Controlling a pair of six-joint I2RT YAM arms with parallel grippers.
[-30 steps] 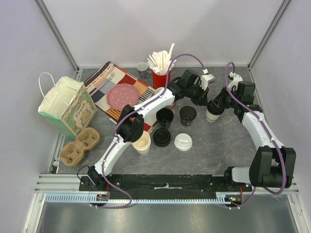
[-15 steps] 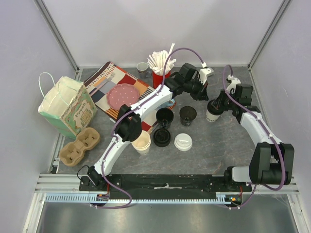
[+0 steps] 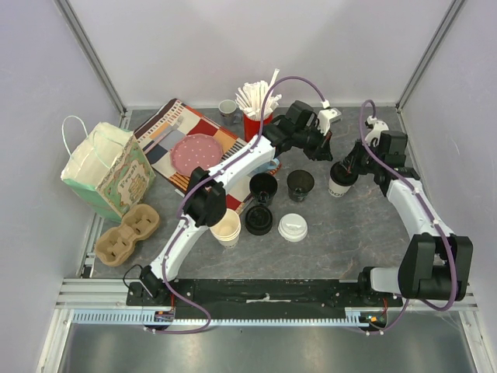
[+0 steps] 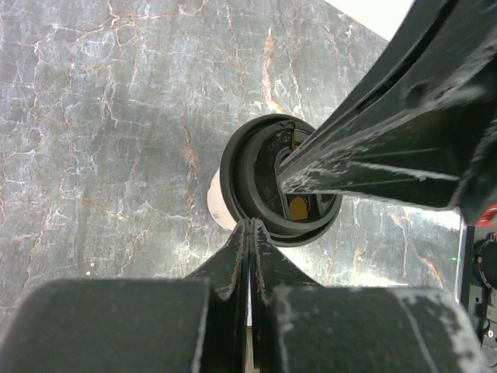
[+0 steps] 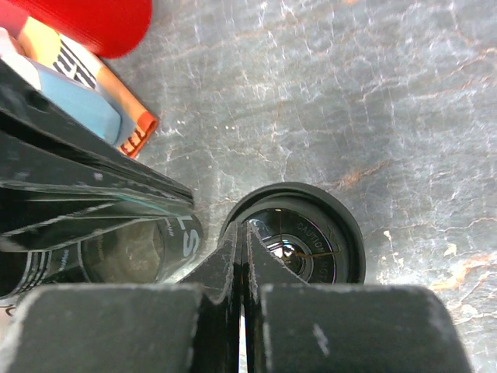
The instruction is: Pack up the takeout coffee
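Grey marble table [image 5: 373,85]; black lid [image 5: 314,241] reads "CAUTION".

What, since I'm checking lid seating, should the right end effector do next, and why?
Probably press gently down on the black lid at its rim. The right end effector is shut, its tips at the lid's edge, and whether the lid sits fully down cannot be told.

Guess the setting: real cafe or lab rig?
Likely a lab cell staged as a takeout counter: bare white walls with metal posts, a paper bag, a cup carrier and a lidded cup.
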